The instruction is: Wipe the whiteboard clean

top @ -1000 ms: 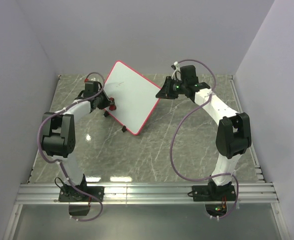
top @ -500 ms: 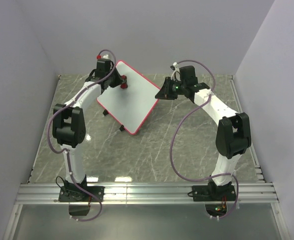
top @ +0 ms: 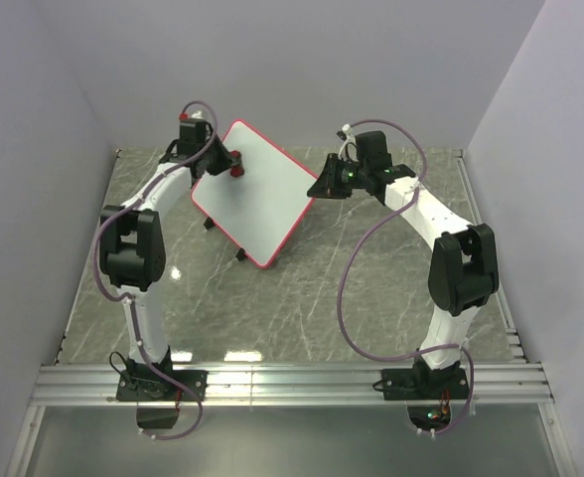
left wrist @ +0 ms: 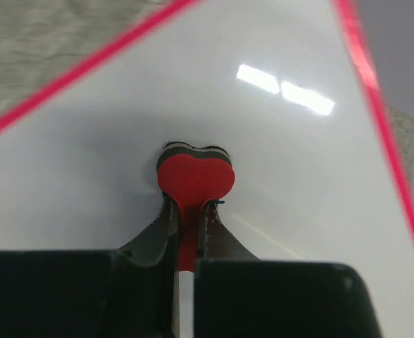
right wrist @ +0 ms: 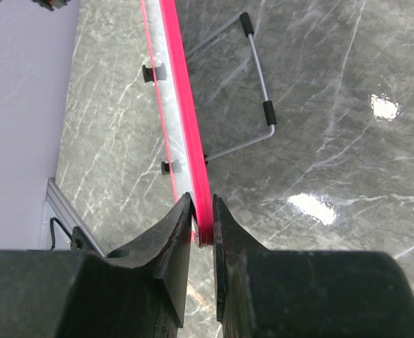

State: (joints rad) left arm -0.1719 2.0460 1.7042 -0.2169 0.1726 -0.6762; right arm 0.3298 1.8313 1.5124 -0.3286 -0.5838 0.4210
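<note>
The whiteboard (top: pixel 255 194) is white with a thin red rim and stands tilted on the marble table; its face shows no marks. My right gripper (top: pixel 319 188) is shut on its right corner, the red rim (right wrist: pixel 193 148) pinched between the fingers. In my left gripper (top: pixel 228 164), which is shut, sits a small red eraser block (top: pixel 237 165). That block's pad (left wrist: pixel 195 172) presses against the whiteboard face (left wrist: pixel 277 155) near the upper left edge. In the right wrist view the board's wire stand (right wrist: pixel 258 105) and black feet (right wrist: pixel 153 72) show.
Grey marble tabletop (top: pixel 302 298) with lavender walls on three sides. An aluminium rail (top: pixel 292 383) runs along the near edge by the arm bases. The left arm stretches far back toward the rear wall.
My left gripper with the eraser swept from the board's lower left edge up to its top left part. The right gripper and the board stayed put.
</note>
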